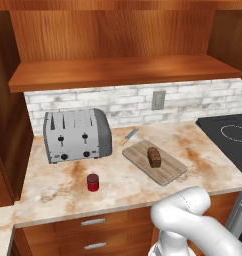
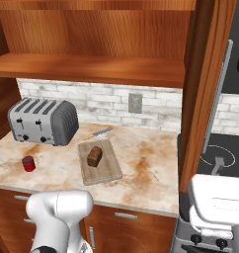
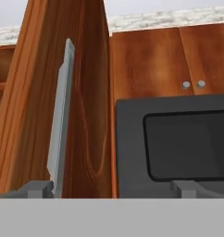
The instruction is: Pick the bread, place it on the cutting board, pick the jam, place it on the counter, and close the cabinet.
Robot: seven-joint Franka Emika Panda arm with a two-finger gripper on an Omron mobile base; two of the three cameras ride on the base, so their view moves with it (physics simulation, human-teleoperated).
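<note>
On the cutting board (image 1: 165, 167) lies the bread (image 1: 154, 156), while the wide-open claw (image 3: 111, 187) faces the cabinet (image 3: 81, 106) door's edge.

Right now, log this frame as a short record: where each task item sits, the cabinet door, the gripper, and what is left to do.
bread: lying on the cutting board
jam: upright on the counter, in front of the toaster
knife: on the counter behind the board
cabinet door: open, seen edge-on in the hand view, silver handle facing the gripper
gripper: open, holding nothing
remaining: close the cabinet
</note>
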